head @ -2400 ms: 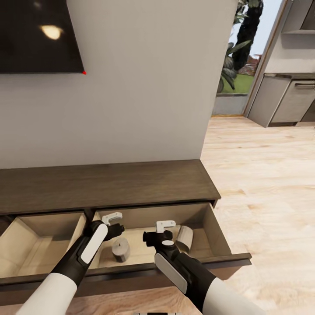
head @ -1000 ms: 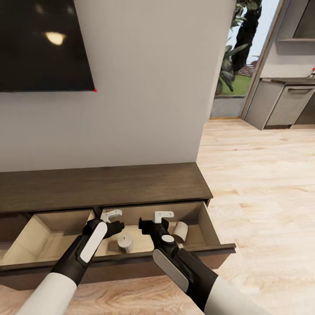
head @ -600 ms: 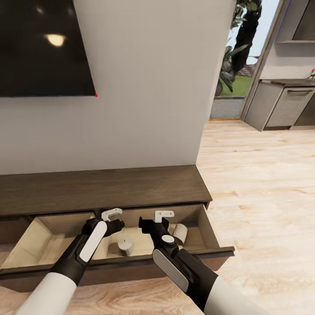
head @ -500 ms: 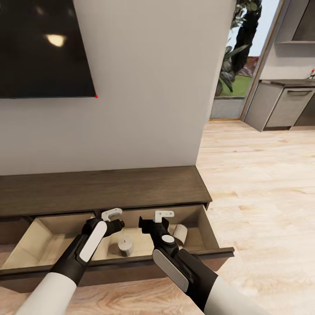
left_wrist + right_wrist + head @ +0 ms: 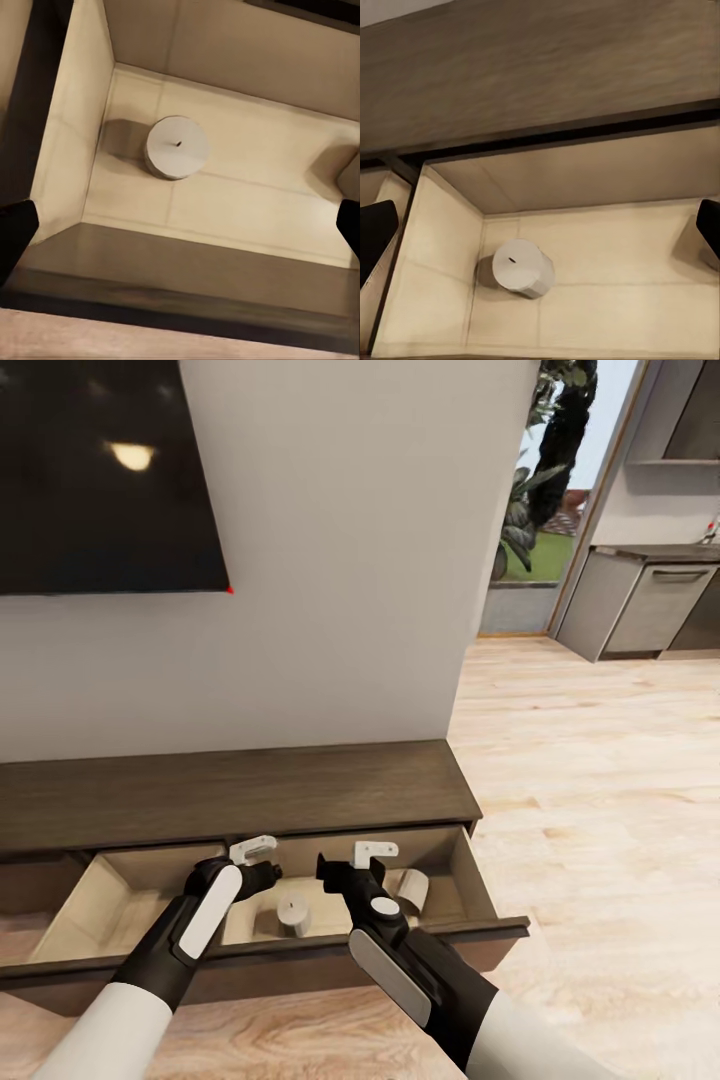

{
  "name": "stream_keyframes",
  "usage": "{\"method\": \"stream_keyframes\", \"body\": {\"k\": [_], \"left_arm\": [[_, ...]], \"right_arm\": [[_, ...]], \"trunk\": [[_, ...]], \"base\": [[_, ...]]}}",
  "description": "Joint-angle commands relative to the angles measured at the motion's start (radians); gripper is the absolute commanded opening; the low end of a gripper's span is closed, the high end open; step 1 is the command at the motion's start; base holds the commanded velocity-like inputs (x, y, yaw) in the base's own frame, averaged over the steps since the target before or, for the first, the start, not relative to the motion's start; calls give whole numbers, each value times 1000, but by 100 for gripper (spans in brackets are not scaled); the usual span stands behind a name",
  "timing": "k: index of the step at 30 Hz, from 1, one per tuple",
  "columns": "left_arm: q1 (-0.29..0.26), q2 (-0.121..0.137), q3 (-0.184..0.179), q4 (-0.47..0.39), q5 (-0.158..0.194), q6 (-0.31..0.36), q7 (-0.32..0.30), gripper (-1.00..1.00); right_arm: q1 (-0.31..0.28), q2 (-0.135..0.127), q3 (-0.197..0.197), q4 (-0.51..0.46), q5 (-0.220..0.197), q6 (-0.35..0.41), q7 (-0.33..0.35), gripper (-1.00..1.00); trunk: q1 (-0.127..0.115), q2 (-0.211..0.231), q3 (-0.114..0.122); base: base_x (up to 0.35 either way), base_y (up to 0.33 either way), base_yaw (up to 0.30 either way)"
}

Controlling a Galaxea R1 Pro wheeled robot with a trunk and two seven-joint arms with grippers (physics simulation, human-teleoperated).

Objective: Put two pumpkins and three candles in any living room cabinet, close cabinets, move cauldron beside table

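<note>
The cabinet (image 5: 240, 785) is a low dark-brown unit against the wall, with two pale-lined drawers pulled out. In the right drawer (image 5: 470, 880) one candle (image 5: 292, 913) (image 5: 176, 146) (image 5: 519, 268) stands upright near the left wall. A second candle (image 5: 412, 886) lies tipped towards the drawer's right end. My left gripper (image 5: 262, 872) (image 5: 180, 229) hovers open above the drawer's left part, over the upright candle. My right gripper (image 5: 340, 870) (image 5: 540, 229) hangs open above the middle of the drawer, empty. Pumpkins, cauldron and table are out of view.
The left drawer (image 5: 120, 880) stands open beside the right one. A dark TV screen (image 5: 100, 480) hangs on the wall above. Light wood floor (image 5: 600, 810) stretches to the right towards grey kitchen units (image 5: 650, 605) and a glass door.
The whole picture has shifted: the TV sits lower and further right, and the drawers look shorter front to back. Both grippers stay open over the right drawer. The candles lie as before.
</note>
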Motion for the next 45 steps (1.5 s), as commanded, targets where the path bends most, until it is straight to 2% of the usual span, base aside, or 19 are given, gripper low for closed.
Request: {"method": "stream_keyframes", "body": {"k": [1,9,12,16,20,25,28,29,31,32,33,35,41,42,45], "left_arm": [[-1,4,-2,-1,11,0,10,100],[-1,9,0,-1,11,0,10,100],[-1,15,20,-1,11,0,10,100],[1,43,60,-24,14,7,9,100],[6,71,82,-71,17,64,9,100],[12,83,158,-139,15,131,9,100],[19,93,229,-152,14,152,9,100],[31,105,266,-158,14,161,9,100],[61,129,312,-165,16,168,7,100],[66,134,320,-167,16,168,7,100],[85,150,349,-180,16,169,5,100],[113,166,390,-196,18,170,3,100],[193,177,476,-218,18,171,-1,100],[219,177,494,-220,18,169,-2,100],[266,176,509,-219,18,161,-5,100]], "right_arm": [[-1,0,2,0,-4,-1,-6,100],[-1,0,0,8,-6,-12,33,100],[-1,0,-1,8,-6,-12,37,100],[-1,0,-1,8,-4,-11,38,100],[-1,0,-1,7,0,-10,38,100],[-1,0,1,-4,9,-8,38,100],[-1,1,4,-7,10,-6,35,100],[-1,2,4,-8,11,-6,33,100],[-1,3,6,-8,12,-5,31,100],[-1,4,6,-8,12,-5,31,100],[-1,5,6,-8,12,-3,30,100],[-1,6,7,-8,12,0,30,100],[-1,4,10,-7,13,4,30,100],[-1,3,10,-7,13,4,30,100],[-1,3,12,-7,14,5,30,100]], "trunk": [[-4,7,2],[-35,63,27],[-46,84,37],[-62,112,49],[-77,140,62],[-96,175,78],[-108,196,87],[-111,203,90],[-115,210,93],[-115,210,93],[-115,210,92],[-115,210,91],[-115,210,89],[-115,210,88],[-115,210,87]], "base": [[-29,10,0],[-30,4,4],[-245,68,153],[-310,107,242],[-325,106,263],[-328,95,267],[-328,81,267],[-314,34,267],[-260,17,268],[-234,9,268],[-192,5,268],[-107,2,268],[-29,1,268],[-4,0,268],[-2,0,267]]}}
